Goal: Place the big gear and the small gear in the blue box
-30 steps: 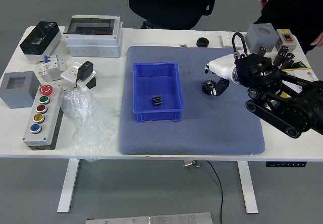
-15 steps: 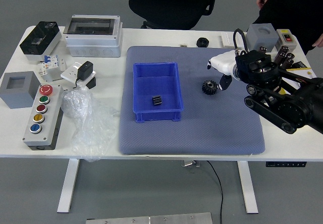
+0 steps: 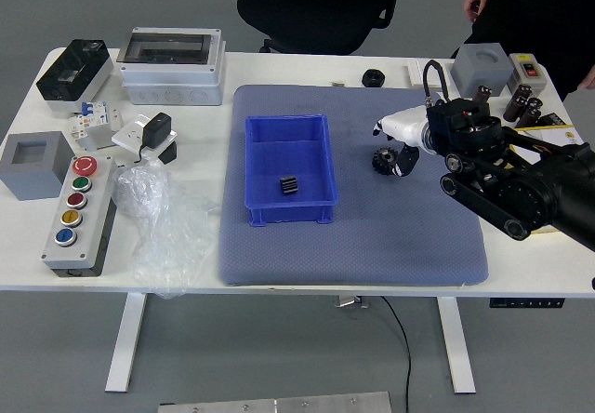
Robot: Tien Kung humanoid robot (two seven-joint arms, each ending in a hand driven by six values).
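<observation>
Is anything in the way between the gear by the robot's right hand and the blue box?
Nothing visible stands between the gear and the blue box, just mat. The right hand would probably need to lift it over the box's wall.

No words, brands, numbers or signs are showing clearly enough to read. Any print on the yellow-edged sheet (image 3: 563, 135) at the right of the desk (image 3: 200, 273) is coming out too small to make out. The button panel (image 3: 99, 201) at the left and the small switch box (image 3: 528, 72) at the far right are likewise giving no legible lettering.
</observation>
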